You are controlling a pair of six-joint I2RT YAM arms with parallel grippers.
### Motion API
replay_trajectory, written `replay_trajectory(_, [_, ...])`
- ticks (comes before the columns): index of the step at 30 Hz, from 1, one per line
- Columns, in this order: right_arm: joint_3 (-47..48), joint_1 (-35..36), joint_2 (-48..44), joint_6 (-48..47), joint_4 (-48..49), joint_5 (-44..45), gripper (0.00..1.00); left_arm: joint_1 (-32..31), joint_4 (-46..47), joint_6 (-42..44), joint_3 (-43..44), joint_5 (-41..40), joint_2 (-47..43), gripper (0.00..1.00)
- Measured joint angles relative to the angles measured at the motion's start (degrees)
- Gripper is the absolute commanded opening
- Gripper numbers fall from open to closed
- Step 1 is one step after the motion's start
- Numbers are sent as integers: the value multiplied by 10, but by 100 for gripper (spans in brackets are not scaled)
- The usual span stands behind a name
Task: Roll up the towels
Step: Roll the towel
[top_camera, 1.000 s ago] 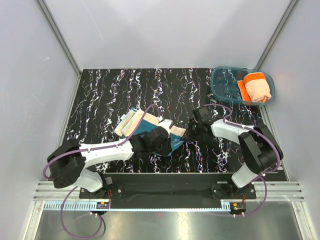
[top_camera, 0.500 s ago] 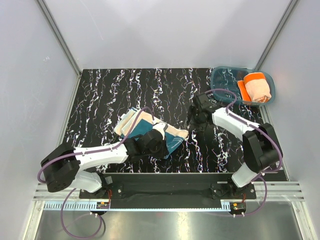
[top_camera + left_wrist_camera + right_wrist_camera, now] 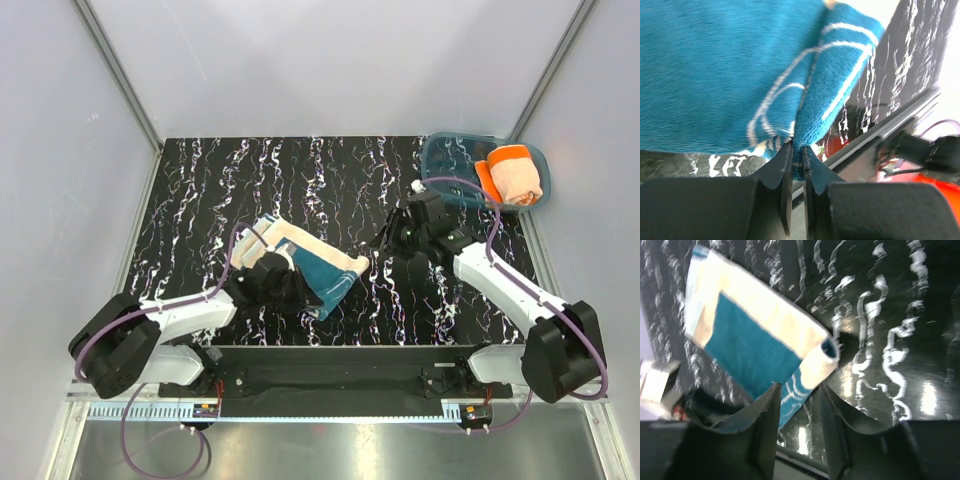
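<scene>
In the overhead view the near left part of the teal towel (image 3: pixel 318 270) is covered by the left arm, and the fingertips there cannot be made out. In the left wrist view the towel is cut off at the top and left edges, and the right wrist view is blurred. The towel is spread on the black marbled table (image 3: pixel 200 190), left of centre, with its cream back turned up along the far side and a small rolled end at its right corner. A bunched fold of its edge is pinched between the nearly closed fingers of the left claw (image 3: pixel 796 152). The right claw (image 3: pixel 797 390) is seen near the rolled end, to its right and apart from it, with its fingers parted partway and nothing gripped between them. The orange towel (image 3: pixel 517 176) is seen rolled in the blue tray (image 3: pixel 445 165) at the far right corner.
</scene>
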Motion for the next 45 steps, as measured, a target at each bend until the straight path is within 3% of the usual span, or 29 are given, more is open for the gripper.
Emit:
replay_trajectory(3, [-58, 0, -10, 13, 69, -66, 33, 33, 32, -45, -28, 42, 7, 0])
replay_trajectory(11, [-181, 4, 36, 64, 257, -200, 30, 74, 70, -96, -41, 114, 67, 0])
replay_trajectory(23, [-184, 28, 149, 83, 417, -244, 28, 124, 101, -110, -41, 190, 114, 0])
replay_trajectory(36, [-138, 27, 315, 92, 562, -274, 26, 144, 119, -110, -49, 221, 132, 0])
replay_trajectory(40, [-127, 27, 343, 95, 589, -280, 25, 144, 118, -96, -51, 219, 131, 9])
replay_trajectory(44, [-127, 27, 348, 96, 599, -283, 24, 143, 60, -52, -36, 188, 107, 24])
replay_trajectory(45, [-127, 27, 348, 96, 602, -282, 24, 143, 31, -37, -28, 170, 93, 33])
